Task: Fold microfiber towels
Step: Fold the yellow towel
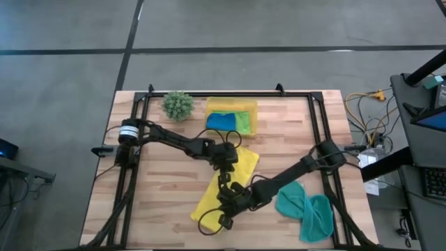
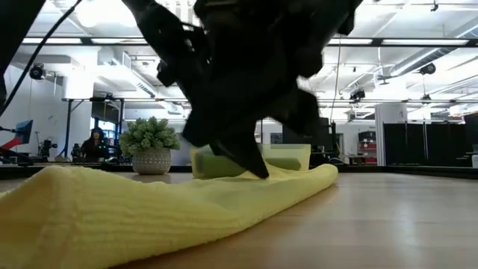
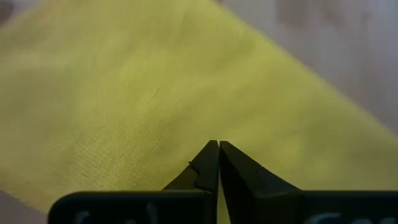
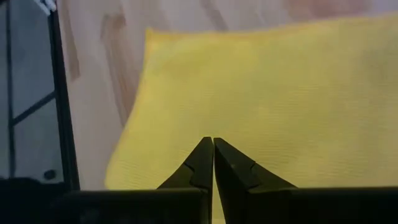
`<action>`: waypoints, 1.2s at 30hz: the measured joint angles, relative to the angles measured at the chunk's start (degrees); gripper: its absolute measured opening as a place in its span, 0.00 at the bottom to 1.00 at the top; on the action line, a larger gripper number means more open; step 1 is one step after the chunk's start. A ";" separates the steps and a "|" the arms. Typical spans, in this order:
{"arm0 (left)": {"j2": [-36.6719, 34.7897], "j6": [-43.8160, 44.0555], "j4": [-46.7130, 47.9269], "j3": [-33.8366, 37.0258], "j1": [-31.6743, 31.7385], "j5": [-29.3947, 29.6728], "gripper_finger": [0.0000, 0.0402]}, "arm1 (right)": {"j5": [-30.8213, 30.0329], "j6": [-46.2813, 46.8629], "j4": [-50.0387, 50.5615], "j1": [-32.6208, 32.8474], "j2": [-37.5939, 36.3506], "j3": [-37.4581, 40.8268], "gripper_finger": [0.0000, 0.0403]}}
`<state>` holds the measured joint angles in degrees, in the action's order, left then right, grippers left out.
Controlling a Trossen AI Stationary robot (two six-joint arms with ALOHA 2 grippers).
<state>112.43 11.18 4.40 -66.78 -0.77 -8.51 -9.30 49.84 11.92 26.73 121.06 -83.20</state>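
A yellow towel (image 1: pixel 206 206) lies slantwise on the wooden table (image 1: pixel 167 202), bulging up in a soft hump in the low view (image 2: pixel 149 202). My left gripper (image 3: pixel 218 144) is shut and points slanting down at the cloth (image 3: pixel 155 106), about its middle (image 1: pixel 231 169). My right gripper (image 4: pixel 212 140) is shut too, slanting down over the cloth (image 4: pixel 280 106) near one corner (image 4: pixel 149 34), and sits close to the left one in the high view (image 1: pixel 233 199). A teal towel (image 1: pixel 306 209) lies crumpled at the near right. Blue (image 1: pixel 221 121) and lime green (image 1: pixel 243 121) towels lie in the yellow tray (image 1: pixel 231 104). My left gripper's shut fingertips (image 3: pixel 211 155) stand right at the yellow towel, coming from above at a slant; nothing shows between them, and I cannot tell whether they touch the cloth. My right gripper's shut fingertips (image 4: pixel 205 152) stand the same way over the towel; whether they touch it cannot be told.
A small green ball plant in a pot (image 1: pixel 178 104) stands at the far left, beside the tray. A black frame (image 1: pixel 139 111) runs along the table's edges. Bare wood lies at the near left (image 1: pixel 139 209). Cables and equipment (image 1: pixel 376 118) sit off the right edge.
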 joint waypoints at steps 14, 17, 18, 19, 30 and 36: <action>2.77 1.31 0.51 -0.22 1.52 -1.46 0.00 | 6.93 1.64 6.99 0.25 2.62 -0.11 0.02; 2.62 2.96 1.89 -0.26 1.52 -1.40 0.00 | 8.25 1.80 7.93 0.29 2.59 -0.13 0.02; 2.59 3.54 2.79 -0.22 1.52 -1.39 0.00 | 8.59 1.89 8.52 0.38 2.52 -0.13 0.02; 2.59 4.14 3.51 -0.23 1.43 -1.40 0.00 | 9.02 1.94 8.97 0.47 2.47 -0.13 0.02; 0.95 7.98 13.13 0.02 -0.35 1.71 0.00 | 11.87 -0.10 18.18 3.46 0.73 -0.17 0.02; -1.93 8.02 12.73 0.24 -1.04 6.35 0.00 | 11.07 -1.92 22.43 3.90 -0.35 -0.07 0.02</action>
<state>110.50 19.19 17.12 -66.54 -1.81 -2.16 1.77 47.92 34.35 30.63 120.71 -83.27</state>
